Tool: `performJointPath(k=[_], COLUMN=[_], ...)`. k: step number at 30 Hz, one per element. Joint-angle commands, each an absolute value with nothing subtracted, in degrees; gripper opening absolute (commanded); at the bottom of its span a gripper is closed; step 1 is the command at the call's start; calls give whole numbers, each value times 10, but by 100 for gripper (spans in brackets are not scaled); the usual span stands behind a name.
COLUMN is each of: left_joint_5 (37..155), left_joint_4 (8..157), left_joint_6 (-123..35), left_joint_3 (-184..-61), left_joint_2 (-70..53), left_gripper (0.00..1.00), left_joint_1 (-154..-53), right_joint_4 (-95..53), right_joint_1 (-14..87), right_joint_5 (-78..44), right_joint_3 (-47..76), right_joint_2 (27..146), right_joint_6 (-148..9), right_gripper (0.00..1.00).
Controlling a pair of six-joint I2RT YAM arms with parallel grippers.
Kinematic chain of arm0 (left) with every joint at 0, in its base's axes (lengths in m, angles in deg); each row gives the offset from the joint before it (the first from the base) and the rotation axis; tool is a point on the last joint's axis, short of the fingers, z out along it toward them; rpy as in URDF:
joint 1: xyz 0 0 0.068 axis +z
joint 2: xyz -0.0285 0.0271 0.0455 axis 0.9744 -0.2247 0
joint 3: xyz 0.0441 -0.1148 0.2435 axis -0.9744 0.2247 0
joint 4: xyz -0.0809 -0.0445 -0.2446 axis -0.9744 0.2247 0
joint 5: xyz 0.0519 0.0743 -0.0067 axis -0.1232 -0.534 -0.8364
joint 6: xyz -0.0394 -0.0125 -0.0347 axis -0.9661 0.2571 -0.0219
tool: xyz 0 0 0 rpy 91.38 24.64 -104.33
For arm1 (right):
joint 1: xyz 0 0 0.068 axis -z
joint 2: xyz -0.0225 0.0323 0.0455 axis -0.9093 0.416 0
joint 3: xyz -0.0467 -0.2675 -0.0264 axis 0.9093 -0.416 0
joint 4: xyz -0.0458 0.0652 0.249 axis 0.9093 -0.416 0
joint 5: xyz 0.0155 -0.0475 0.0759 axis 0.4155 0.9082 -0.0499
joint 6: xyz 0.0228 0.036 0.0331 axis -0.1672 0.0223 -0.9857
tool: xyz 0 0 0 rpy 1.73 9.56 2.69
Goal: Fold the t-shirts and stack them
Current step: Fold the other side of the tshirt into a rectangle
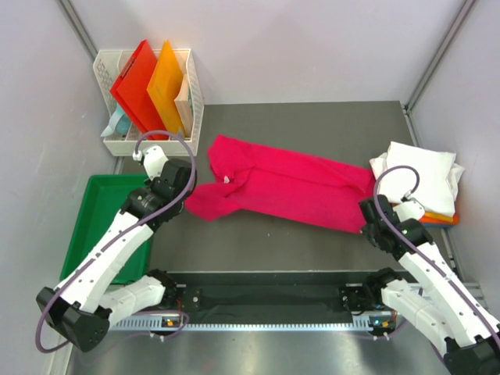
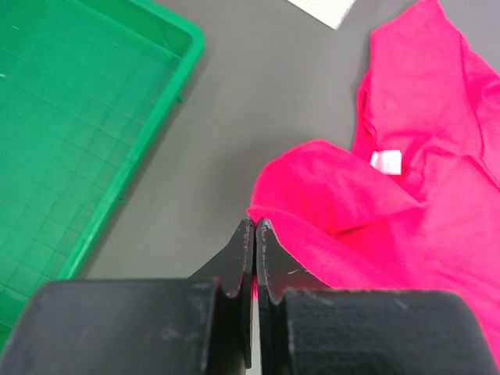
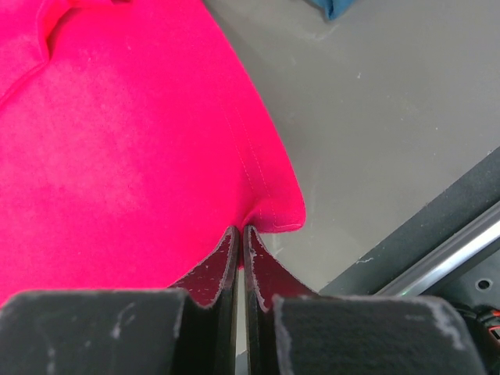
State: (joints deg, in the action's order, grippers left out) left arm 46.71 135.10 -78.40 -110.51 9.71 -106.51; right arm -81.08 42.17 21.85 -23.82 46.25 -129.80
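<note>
The magenta-pink t-shirt [image 1: 281, 186] lies spread across the middle of the dark table, its white neck label [image 1: 227, 179] showing. My left gripper [image 1: 186, 205] is shut on its left end, a sleeve fold, which also shows in the left wrist view [image 2: 328, 195]. My right gripper [image 1: 367, 226] is shut on the hem corner at its right end, seen in the right wrist view [image 3: 269, 211]. A folded white t-shirt [image 1: 418, 172] sits on a folded orange one [image 1: 439, 219] at the right edge of the table. The blue shirt is only a scrap [image 3: 332, 6] in the right wrist view.
A green tray [image 1: 90, 226] stands at the left, next to my left arm. A white basket [image 1: 195, 94] at the back left holds stiff red and orange folders [image 1: 152, 86]. A black rail [image 1: 266, 301] runs along the near edge.
</note>
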Motion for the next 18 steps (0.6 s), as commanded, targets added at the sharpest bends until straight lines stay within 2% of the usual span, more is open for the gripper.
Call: performJointPath(k=[1, 11, 18], left_joint_5=[496, 519, 490], left_joint_4=[1334, 1351, 1301], left_joint_6=[-784, -807, -773], left_joint_3=[-1099, -1033, -1075], left_joint_2=[121, 153, 77], left_gripper=[0, 0, 0], left_joint_1=[-1061, -1062, -1060], right_joint_4=[-834, -828, -777], right_joint_1=[421, 421, 424], right_joint_5=[221, 224, 239], right_joint_3=[-246, -242, -224], right_joint_2=[449, 468, 528], right_joint_6=[-1304, -1301, -1283], right_gripper=[0, 0, 0])
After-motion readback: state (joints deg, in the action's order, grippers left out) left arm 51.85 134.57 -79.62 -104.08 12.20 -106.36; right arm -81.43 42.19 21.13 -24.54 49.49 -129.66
